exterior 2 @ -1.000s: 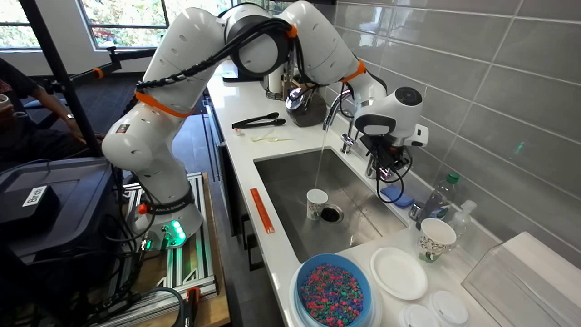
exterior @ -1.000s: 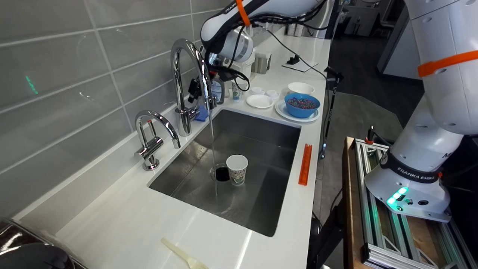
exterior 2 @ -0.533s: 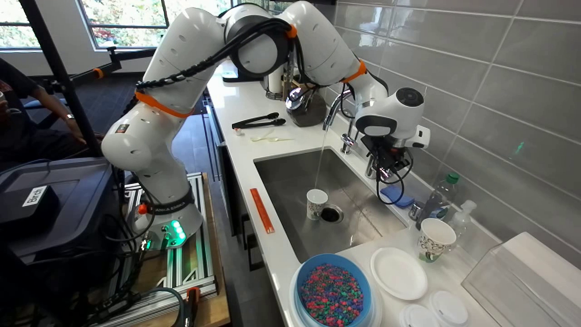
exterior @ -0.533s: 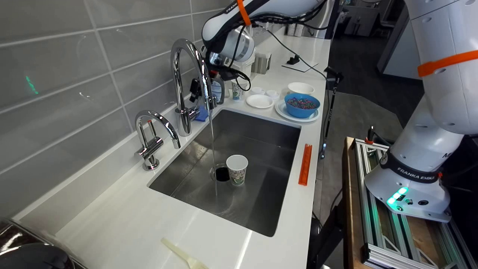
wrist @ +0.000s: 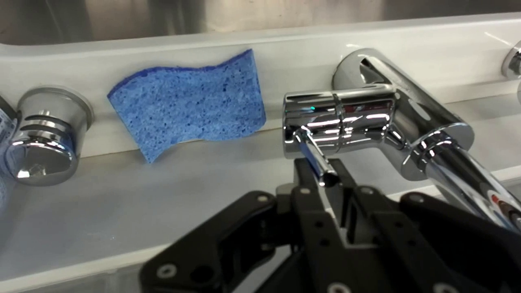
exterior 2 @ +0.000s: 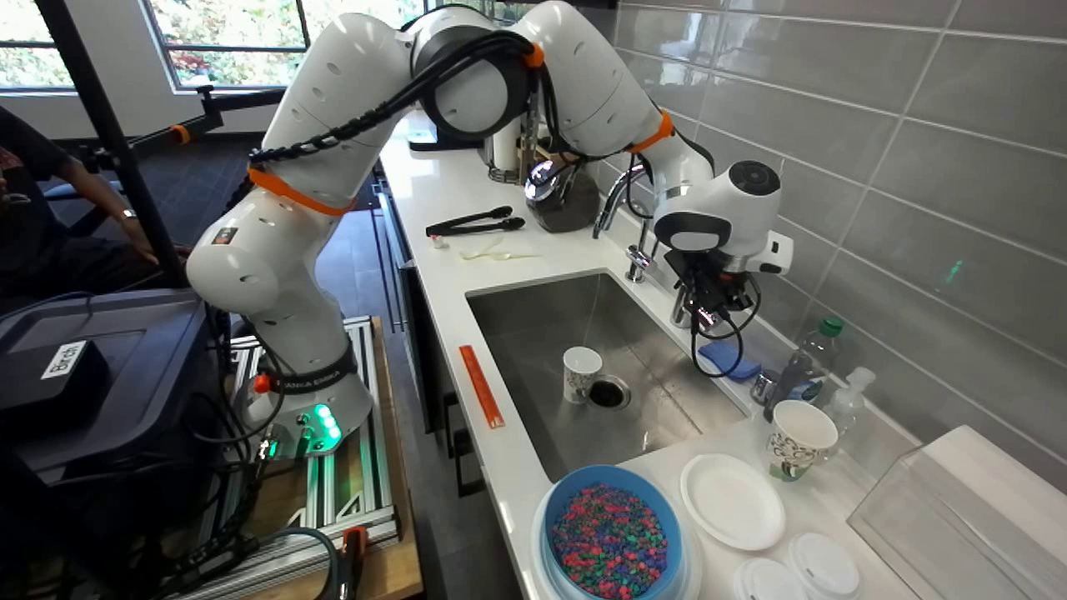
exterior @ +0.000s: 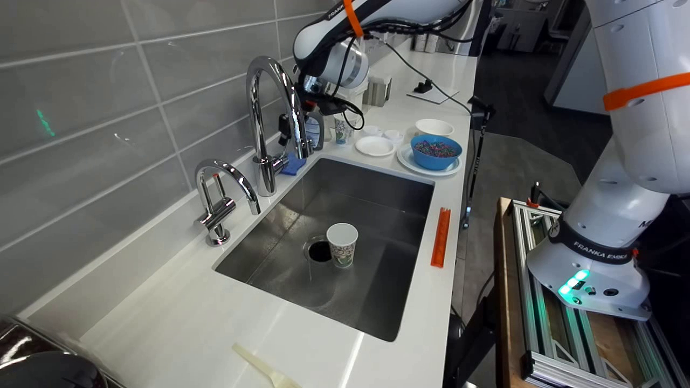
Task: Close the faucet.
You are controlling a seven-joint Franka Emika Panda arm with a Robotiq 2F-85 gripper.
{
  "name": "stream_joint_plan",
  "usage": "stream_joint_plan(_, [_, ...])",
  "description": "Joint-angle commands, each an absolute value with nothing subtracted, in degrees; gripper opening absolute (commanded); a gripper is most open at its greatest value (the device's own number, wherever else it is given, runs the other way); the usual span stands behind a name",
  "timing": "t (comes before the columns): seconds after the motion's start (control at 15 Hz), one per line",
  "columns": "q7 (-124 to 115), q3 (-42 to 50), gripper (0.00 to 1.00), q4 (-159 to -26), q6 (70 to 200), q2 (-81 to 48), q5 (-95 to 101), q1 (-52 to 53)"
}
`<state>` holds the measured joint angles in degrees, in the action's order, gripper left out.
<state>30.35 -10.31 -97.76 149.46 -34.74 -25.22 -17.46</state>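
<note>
The tall chrome faucet (exterior: 291,102) arches over the sink; only a faint thread of water hangs under its spout in both exterior views. In the wrist view its body (wrist: 419,108) lies to the right, with a round side valve (wrist: 313,116) and a thin lever handle (wrist: 313,154) pointing back at the camera. My gripper (wrist: 320,163) is at the lever's end, its two black fingertips close together on either side of it, shut on it. The lever partly covers the gap between them. From outside, the fingers are mostly behind the faucet and cables.
A small chrome tap (exterior: 215,210) stands beside the faucet. Next to the handle lies a blue sponge (wrist: 191,97), then a chrome knob (wrist: 44,134). A paper cup (exterior: 342,245) stands in the sink (exterior: 377,302) by the drain. Bottles (exterior 2: 804,362) line the wall.
The water stream that ran into the sink half a second ago has thinned to almost nothing. My hand has shifted slightly to the right in both exterior views.
</note>
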Motion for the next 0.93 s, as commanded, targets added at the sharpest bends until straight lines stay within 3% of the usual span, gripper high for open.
stream_joint_plan(0.0, [28.44,-10.55,0.04,-100.32,149.83,-32.98,-24.39,-17.04])
stream_joint_plan(0.87, [34.80,-15.09,0.03,-109.20,156.83,-27.01,-25.65,-18.19])
